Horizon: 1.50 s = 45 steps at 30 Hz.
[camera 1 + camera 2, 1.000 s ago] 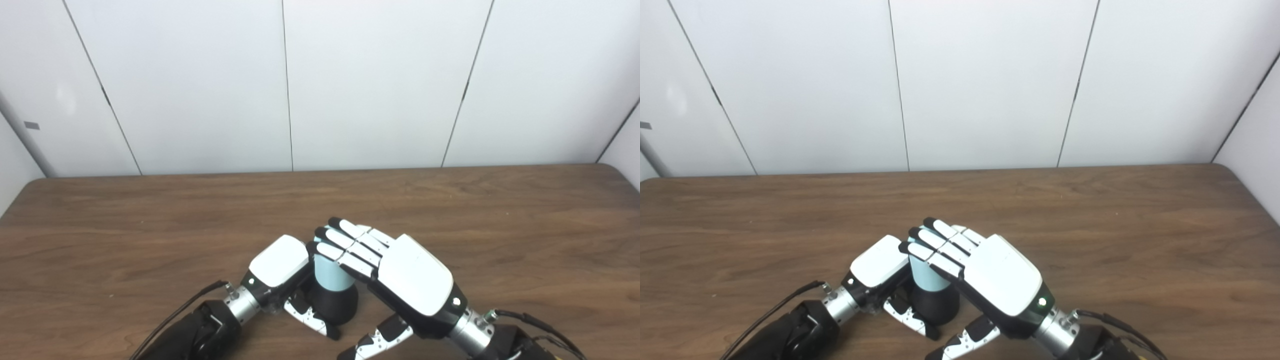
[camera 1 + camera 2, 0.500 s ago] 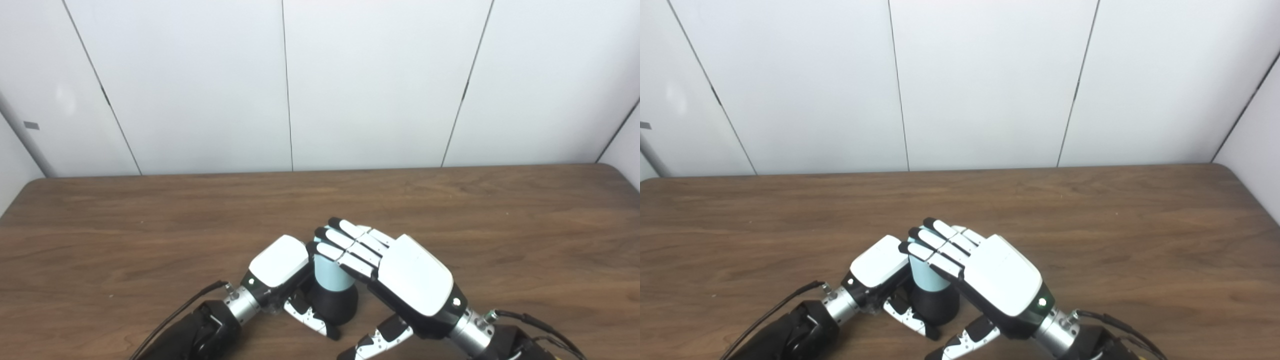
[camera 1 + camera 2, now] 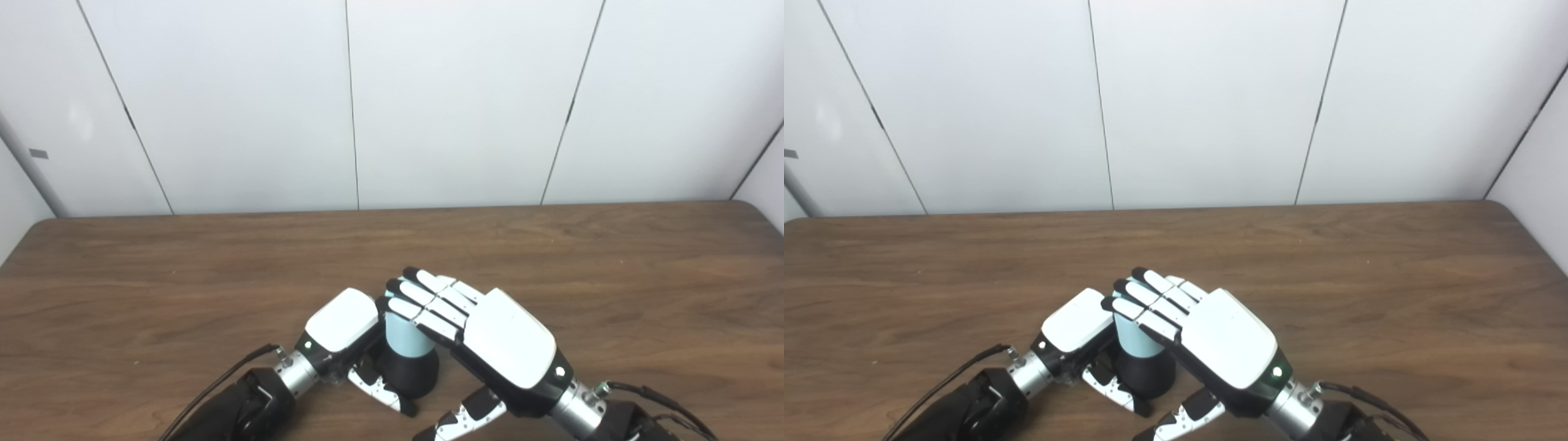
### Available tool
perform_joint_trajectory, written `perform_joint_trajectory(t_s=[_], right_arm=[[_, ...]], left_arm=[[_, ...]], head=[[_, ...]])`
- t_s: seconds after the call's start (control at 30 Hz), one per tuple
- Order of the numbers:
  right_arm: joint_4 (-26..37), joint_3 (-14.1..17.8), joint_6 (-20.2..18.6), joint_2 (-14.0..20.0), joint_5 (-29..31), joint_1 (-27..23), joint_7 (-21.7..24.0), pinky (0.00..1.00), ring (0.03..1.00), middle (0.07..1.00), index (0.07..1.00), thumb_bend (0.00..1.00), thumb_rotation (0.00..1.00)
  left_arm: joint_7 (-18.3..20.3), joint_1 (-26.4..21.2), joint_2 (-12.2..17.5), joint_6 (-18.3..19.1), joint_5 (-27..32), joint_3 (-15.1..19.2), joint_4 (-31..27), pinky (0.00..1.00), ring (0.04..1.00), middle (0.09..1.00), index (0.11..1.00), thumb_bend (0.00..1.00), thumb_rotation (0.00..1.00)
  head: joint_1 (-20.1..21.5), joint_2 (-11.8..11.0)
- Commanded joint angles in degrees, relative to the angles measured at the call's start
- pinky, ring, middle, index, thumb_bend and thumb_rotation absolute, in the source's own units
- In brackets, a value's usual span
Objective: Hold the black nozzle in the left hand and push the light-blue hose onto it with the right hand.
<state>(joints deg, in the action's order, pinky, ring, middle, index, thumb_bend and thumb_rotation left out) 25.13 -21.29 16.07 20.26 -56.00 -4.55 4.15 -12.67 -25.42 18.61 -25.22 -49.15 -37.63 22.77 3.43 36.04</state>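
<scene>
Near the front edge of the brown wooden bench (image 3: 184,263) the two hands meet around one small assembly. The black nozzle (image 3: 409,372) stands upright on the bench, a rounded dark base that is wider than the part above it. The light-blue hose (image 3: 404,337) is a short pale cylinder that stands upright on top of the nozzle, its lower end meeting the black base; how far it is seated over the nozzle cannot be told. The left hand (image 3: 343,321) comes in from the lower left with its white back facing up, and it closes on the nozzle from the left side, the thumb (image 3: 380,389) curling round the front of the black base and touching it. Its other fingers are hidden behind the hose and nozzle. The right hand (image 3: 490,334) comes in from the lower right, its white back tilted upward and toward the camera. Its fingers (image 3: 416,294) lie close together, laid over the top and the right side of the hose, with the black fingertips reaching just past the upper rim. The right thumb (image 3: 465,413) hangs below the palm, apart from the nozzle, so the hand presses on the hose rather than wrapping it fully. A black cable (image 3: 214,386) runs along the left forearm. Behind the bench stands a plain white panelled wall (image 3: 459,104).
</scene>
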Motion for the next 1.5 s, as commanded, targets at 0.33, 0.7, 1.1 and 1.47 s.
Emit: perform_joint_trajectory(t_s=[0.33, 0.7, 1.1, 1.47], right_arm=[[-1.9, -2.3, -0.2, 2.5, -0.4, 3.6, 7.4, 0.84, 0.916, 0.920, 0.877, 0.81, 0.72], [-2.3, -2.4, -0.1, 2.5, -0.5, 3.6, 7.1, 0.85, 0.916, 0.918, 0.879, 0.81, 0.72], [-2.3, -2.6, -0.1, 2.6, -0.7, 3.6, 7.3, 0.85, 0.914, 0.914, 0.879, 0.82, 0.73], [-2.1, -3.0, 0.0, 2.8, -0.5, 3.5, 8.0, 0.84, 0.907, 0.911, 0.870, 0.81, 0.75]], left_arm=[[5.2, 9.1, -0.4, 0.6, -2.5, -4.9, 4.7, 0.13, 0.171, 0.247, 0.483, 0.52, 0.04], [5.9, 9.1, -0.4, 1.1, -2.5, -5.0, 4.5, 0.14, 0.183, 0.261, 0.483, 0.52, 0.04], [5.9, 9.1, -0.3, 0.6, -2.1, -4.9, 4.5, 0.13, 0.173, 0.250, 0.483, 0.52, 0.04], [5.3, 9.1, -0.3, 0.6, -2.6, -5.0, 4.8, 0.14, 0.182, 0.256, 0.482, 0.52, 0.04]], head=[[0.0, 0.0], [0.0, 0.0], [0.0, 0.1], [0.0, 0.1]])
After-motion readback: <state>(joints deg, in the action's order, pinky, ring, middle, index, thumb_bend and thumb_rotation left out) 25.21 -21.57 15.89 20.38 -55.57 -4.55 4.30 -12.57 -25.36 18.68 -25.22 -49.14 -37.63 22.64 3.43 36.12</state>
